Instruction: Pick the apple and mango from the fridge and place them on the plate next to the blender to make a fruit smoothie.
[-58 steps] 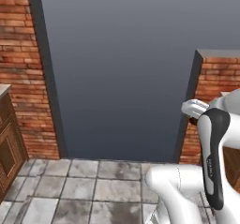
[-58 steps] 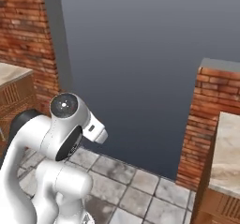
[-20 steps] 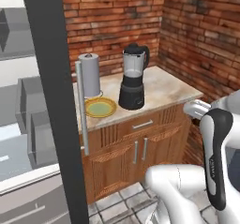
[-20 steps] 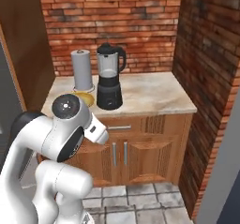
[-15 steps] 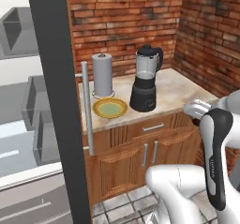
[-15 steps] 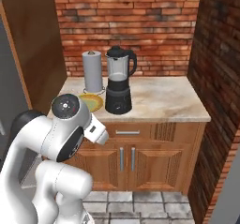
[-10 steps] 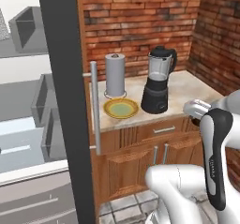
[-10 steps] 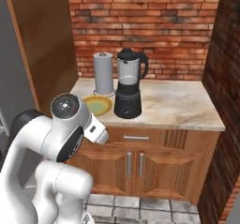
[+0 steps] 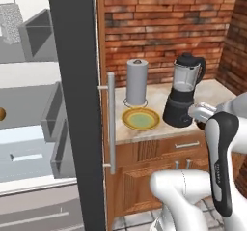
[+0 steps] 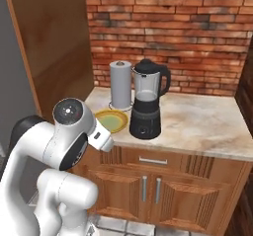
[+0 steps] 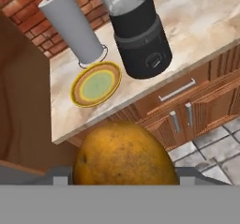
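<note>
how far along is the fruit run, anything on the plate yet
Nothing is on the plate yet; it sits bare beside the blender. In hand: an orange-yellow fruit, likely the mango, sits at the gripper in the hand view. Left: setting it down, then returning to the open fridge for the apple.

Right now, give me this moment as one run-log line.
hand: holding mango | plate: empty, beside blender | fridge: door open | next: approach plate
</note>
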Robot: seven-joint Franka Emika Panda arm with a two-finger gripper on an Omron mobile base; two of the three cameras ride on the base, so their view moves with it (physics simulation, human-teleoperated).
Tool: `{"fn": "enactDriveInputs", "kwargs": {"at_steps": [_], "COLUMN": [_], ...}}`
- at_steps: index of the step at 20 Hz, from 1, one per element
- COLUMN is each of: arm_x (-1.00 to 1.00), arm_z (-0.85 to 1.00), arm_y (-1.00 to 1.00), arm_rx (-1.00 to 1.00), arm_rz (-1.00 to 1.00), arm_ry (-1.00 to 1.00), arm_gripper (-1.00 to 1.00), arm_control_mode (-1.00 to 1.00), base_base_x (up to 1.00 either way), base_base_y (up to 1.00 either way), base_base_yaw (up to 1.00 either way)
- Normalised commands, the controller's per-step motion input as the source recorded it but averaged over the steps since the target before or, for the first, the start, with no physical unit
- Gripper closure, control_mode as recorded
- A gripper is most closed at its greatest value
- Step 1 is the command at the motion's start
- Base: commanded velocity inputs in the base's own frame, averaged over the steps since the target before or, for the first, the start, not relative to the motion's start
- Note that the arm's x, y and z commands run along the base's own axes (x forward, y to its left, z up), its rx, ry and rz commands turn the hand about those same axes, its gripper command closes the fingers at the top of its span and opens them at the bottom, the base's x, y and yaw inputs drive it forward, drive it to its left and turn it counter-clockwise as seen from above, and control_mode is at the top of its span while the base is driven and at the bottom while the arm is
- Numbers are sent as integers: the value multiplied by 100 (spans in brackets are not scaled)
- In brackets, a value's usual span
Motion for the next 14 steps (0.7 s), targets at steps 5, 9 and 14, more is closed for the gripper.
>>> {"fn": "enactDriveInputs", "kwargs": {"at_steps": [5,9,14], "arm_x": [0,9,44], "arm_z": [0,0,0], "arm_y": [0,0,3], "arm_rx": [0,0,-2], "arm_rz": [0,2,5], "arm_ry": [0,0,8], "arm_gripper": [100,100,100], "arm_control_mode": [100,-100,-100], "base_base_x": [67,39,0], "base_base_y": [0,2,0], "base_base_yaw": [18,10,0]}}
